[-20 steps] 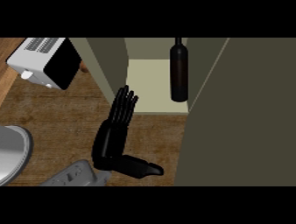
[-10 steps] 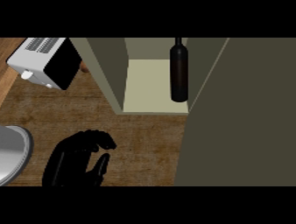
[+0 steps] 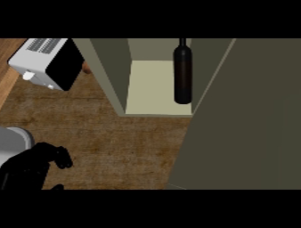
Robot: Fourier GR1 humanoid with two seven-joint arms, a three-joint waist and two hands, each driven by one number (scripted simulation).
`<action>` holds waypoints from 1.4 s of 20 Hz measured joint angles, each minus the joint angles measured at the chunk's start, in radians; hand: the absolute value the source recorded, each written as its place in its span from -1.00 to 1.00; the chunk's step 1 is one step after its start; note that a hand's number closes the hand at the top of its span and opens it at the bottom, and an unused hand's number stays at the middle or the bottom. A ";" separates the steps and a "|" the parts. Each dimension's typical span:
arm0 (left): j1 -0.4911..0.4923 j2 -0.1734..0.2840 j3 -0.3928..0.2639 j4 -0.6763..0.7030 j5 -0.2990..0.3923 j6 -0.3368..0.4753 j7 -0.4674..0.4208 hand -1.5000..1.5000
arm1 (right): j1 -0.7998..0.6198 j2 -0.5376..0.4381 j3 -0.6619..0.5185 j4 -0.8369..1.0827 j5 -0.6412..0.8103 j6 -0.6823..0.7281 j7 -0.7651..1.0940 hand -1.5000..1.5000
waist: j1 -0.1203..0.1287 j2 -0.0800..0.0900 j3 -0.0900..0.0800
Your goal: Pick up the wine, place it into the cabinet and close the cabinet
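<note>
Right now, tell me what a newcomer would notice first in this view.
First, the dark wine bottle standing upright inside the open cabinet, at the right of its pale shelf. Next, the big cabinet door swung open, filling the view's right side. Then the black left hand with curled fingers at the lower left over the wooden counter, and a white toaster at the upper left.

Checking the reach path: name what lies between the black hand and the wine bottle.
Head view: only bare brown counter and the cabinet's front shelf edge separate the left hand from the wine bottle.
</note>
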 measured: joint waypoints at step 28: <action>0.367 0.273 0.356 0.120 0.171 -0.485 -0.121 -1.00 | -0.541 -0.068 0.392 0.162 0.226 -0.738 0.056 1.00 | 0.054 0.001 -0.005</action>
